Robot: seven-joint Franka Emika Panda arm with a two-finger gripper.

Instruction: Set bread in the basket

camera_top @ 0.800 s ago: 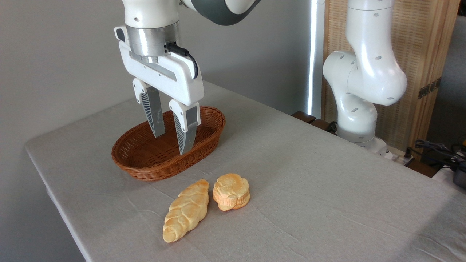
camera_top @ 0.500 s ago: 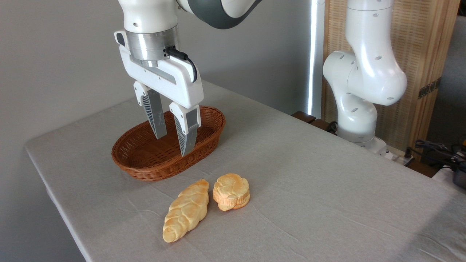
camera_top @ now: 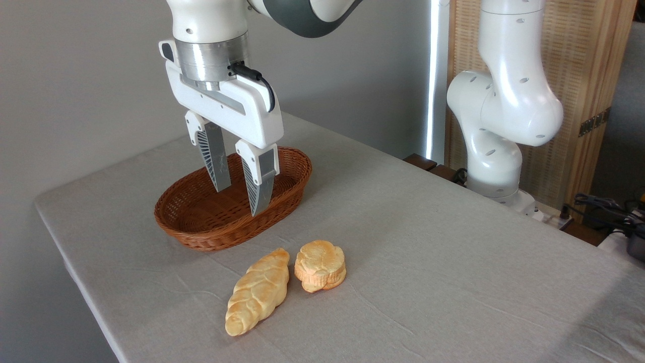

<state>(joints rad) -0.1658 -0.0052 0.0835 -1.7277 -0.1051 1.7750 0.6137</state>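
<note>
Our jaws hang open and empty over the basket (camera_top: 201, 222). Below them and to the right, the bun (camera_top: 320, 265) sits on the counter (camera_top: 453, 262) beside the loaf (camera_top: 257, 292).

Bun (camera_top: 320, 265) near empty wicker basket (camera_top: 211, 234)

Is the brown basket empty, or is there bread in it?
Empty. The oval reddish-brown wicker basket shows only bare woven floor; the round golden bun lies outside on the grey table.

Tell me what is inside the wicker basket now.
The basket shows only its bare woven floor. Both breads lie outside on the table. The open jaws hang in front and cover a small part of the floor.
</note>
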